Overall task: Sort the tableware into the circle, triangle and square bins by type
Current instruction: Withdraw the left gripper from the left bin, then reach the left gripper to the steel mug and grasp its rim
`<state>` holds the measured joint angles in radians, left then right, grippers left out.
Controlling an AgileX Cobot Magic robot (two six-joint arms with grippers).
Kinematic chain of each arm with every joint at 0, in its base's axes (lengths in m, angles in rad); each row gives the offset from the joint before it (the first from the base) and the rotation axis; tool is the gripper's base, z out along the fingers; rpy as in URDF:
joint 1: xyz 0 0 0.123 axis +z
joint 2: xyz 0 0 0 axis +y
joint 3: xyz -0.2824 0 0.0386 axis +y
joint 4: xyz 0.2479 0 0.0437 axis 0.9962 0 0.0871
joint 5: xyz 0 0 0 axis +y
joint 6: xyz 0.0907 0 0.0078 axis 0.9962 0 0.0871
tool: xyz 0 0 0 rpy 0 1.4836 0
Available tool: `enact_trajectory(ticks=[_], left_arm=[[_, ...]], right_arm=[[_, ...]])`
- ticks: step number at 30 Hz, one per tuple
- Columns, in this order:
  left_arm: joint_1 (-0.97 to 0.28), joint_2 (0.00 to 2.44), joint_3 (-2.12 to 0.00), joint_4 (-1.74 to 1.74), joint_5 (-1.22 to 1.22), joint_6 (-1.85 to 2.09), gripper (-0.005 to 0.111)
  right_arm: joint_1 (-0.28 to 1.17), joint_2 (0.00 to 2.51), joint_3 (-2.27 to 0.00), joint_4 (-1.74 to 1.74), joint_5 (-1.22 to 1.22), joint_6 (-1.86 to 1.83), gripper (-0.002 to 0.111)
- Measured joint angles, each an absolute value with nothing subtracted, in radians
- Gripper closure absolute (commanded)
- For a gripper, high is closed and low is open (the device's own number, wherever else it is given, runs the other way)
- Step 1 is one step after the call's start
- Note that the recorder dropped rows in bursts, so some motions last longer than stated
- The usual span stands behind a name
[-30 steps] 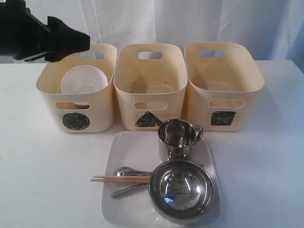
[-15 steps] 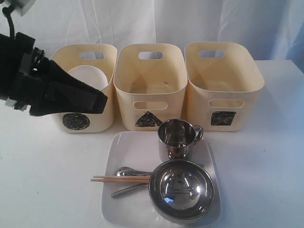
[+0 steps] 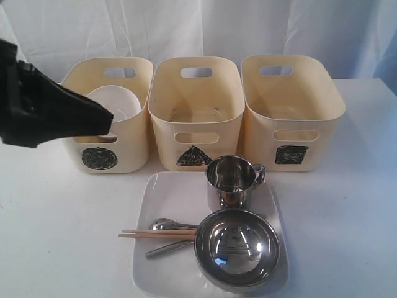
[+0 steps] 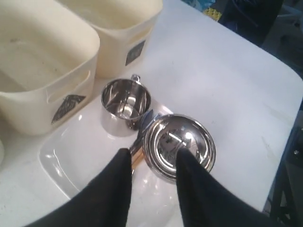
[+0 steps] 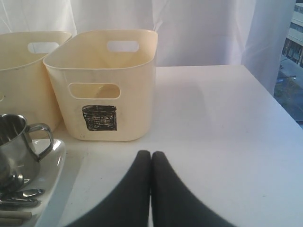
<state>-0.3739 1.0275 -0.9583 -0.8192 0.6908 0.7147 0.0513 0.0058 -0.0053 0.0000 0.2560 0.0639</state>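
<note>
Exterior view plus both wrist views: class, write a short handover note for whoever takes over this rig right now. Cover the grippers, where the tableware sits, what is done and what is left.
Left gripper: open, empty, aimed at the white plate.
Right gripper: shut, empty, over the table near the square bin.
Done: the small white bowl is in the circle bin.
Left: the steel mug, steel bowl, chopsticks and cutlery sit on the plate, in front of the triangle bin. No tableware shows in the triangle or square bins.
</note>
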Motion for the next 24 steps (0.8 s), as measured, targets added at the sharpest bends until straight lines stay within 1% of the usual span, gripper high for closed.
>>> enact_trajectory(ticks=[2,4,8,9,11,24], left_arm=[[-0.374,1.056,-0.935,-0.827,0.689,0.715,0.068],[-0.374,1.108,-0.903,-0.843,0.655,0.715,0.059],[-0.374,1.181,-0.890,-0.895,0.594,0.746,0.038],[-0.374,1.202,-0.890,-0.929,0.584,0.770,0.035],[-0.374,1.241,-0.890,-1.004,0.574,0.829,0.034],[-0.374,1.499,-0.890,-1.528,0.562,1.284,0.034]], right_arm=[[0.051,0.006,-0.005,0.000,0.256,0.064,0.108],[0.051,0.006,-0.005,0.000,0.256,0.064,0.108],[0.051,0.006,-0.005,0.000,0.256,0.064,0.108],[0.051,0.006,-0.005,0.000,0.256,0.064,0.108],[0.051,0.006,-0.005,0.000,0.256,0.064,0.108],[0.051,0.006,-0.005,0.000,0.256,0.064,0.108]])
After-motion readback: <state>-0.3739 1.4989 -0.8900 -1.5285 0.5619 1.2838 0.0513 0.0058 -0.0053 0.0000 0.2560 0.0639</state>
